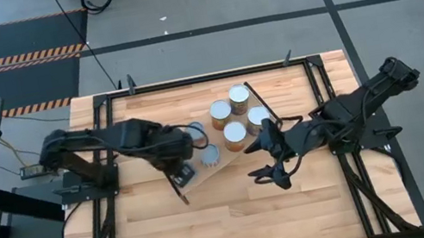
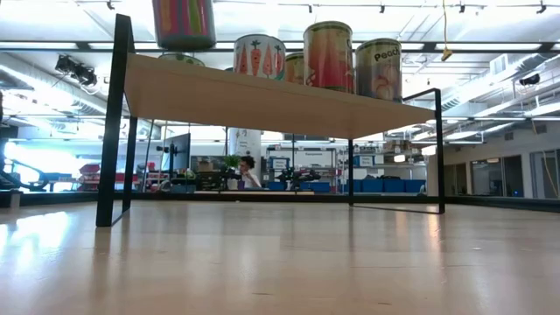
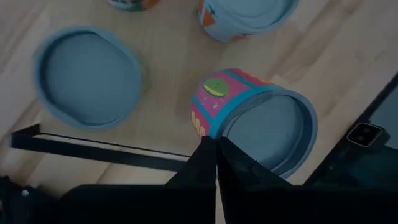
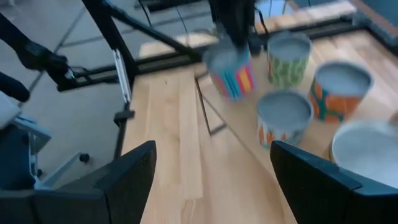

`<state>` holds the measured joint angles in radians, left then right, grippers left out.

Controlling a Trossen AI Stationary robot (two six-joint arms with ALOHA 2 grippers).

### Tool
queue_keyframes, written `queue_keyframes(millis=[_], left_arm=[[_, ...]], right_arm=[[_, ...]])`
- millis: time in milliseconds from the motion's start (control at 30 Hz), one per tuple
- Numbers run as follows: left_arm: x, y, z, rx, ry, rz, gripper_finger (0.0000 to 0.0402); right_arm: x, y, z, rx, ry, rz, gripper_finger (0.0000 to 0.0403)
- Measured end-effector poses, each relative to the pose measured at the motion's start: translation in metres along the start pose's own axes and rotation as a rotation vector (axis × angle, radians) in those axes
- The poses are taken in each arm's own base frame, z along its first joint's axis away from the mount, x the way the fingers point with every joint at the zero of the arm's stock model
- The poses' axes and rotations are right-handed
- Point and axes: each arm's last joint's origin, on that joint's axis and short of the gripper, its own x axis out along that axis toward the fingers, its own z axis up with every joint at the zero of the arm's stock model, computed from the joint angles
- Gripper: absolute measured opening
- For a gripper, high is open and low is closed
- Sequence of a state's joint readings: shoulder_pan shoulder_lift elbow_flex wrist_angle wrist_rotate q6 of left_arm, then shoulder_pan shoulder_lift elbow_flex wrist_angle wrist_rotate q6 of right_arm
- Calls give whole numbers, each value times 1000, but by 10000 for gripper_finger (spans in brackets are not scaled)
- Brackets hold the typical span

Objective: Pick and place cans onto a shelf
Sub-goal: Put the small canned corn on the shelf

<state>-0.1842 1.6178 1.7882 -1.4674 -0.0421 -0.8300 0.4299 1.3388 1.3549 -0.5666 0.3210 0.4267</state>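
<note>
The shelf (image 1: 222, 166) is a light-wood plank on black rod frames, standing slantwise on the table; from table height it shows as a raised board (image 2: 262, 92). Several cans stand on it by their bases (image 1: 235, 135) (image 2: 328, 57). My left gripper (image 1: 190, 143) is over the shelf's left end, shut on a pink and teal can (image 3: 249, 112). The same can shows striped in the right wrist view (image 4: 231, 71). My right gripper (image 1: 267, 172) is open and empty, just in front of the shelf's right part. My left gripper pinches the pink can at its teal top rim (image 3: 211, 132) between its two fingers, which come from above. The can hangs tilted below the fingers, and its base (image 2: 184, 44) is a little above the plank at the shelf's left end.
A can with a grey-blue top (image 3: 87, 78) stands on the plank right beside the held one. Black frame rails run along the table's left and right sides (image 1: 107, 168). Bare tabletop lies toward the near edge (image 1: 240, 228).
</note>
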Motion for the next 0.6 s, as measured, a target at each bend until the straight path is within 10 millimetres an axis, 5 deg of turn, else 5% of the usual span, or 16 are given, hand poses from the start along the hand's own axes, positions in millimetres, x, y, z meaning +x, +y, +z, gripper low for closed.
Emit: queue_keyframes(millis=[267,600], left_arm=[[23,-1,14,-30,81,37,3],[28,7,23,-68,120,42,4]], right_arm=[[-3,2,7,-49,-41,17,322],[-2,3,9,-55,-60,34,322]])
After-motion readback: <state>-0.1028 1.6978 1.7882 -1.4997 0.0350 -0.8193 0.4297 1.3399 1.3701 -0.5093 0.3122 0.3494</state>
